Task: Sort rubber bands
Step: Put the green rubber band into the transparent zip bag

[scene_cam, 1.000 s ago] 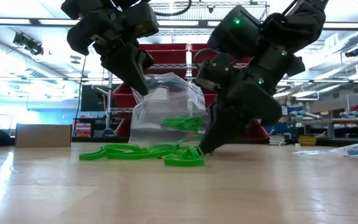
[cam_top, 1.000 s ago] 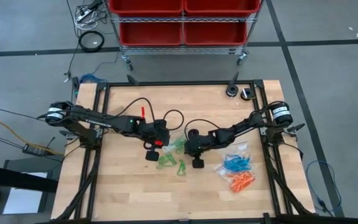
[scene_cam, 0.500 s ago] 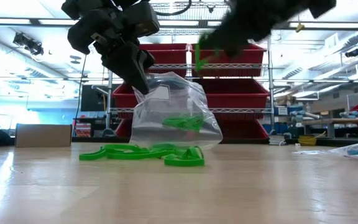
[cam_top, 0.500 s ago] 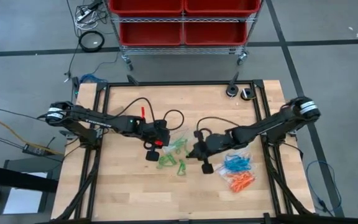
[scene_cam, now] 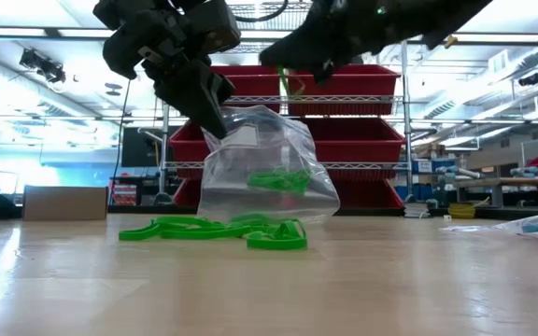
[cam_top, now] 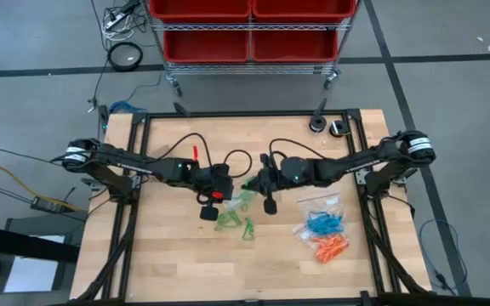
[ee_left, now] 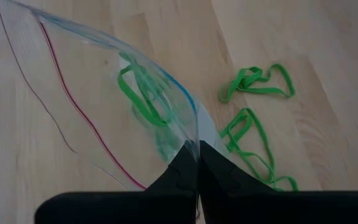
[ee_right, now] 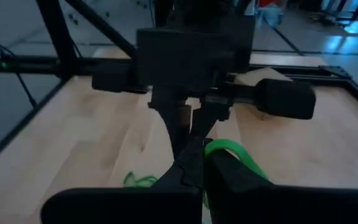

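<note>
A clear plastic bag (scene_cam: 264, 163) stands near the table's middle with some green rubber bands (ee_left: 143, 93) inside. My left gripper (ee_left: 197, 150) is shut on its top edge. More green rubber bands (scene_cam: 213, 229) lie loose on the wood in front of the bag (cam_top: 232, 223). My right gripper (ee_right: 201, 152) is raised above and just right of the bag's top (cam_top: 252, 185), facing my left gripper (ee_right: 188, 118). It is shut on one green rubber band (ee_right: 229, 149). My left gripper pinches the bag's top edge by the zip strip (ee_left: 194, 134) between its two fingers, slanting down from the table's left. The bag hangs below the fingers with its bottom (scene_cam: 269, 215) on the table. One layer or two, I cannot tell. My right gripper pinches the green rubber band (ee_right: 219, 148) between its fingertips, coming nearly level from the table's right. The loop sticks out to one side of the fingers, lifted clear of the table.
Two clear bags lie on the table's right part, one with blue rubber bands (cam_top: 321, 223), one with orange ones (cam_top: 330, 248). Black frame rails (cam_top: 134, 170) run along both sides. A shelf with red bins (cam_top: 249, 25) stands beyond the far edge.
My right gripper has risen from the table beside the loose green bands, carrying one green band. It has tipped from slanting down to nearly level and gone toward the far edge, up to the bag's top. The bag and the loose bands have stayed put.
</note>
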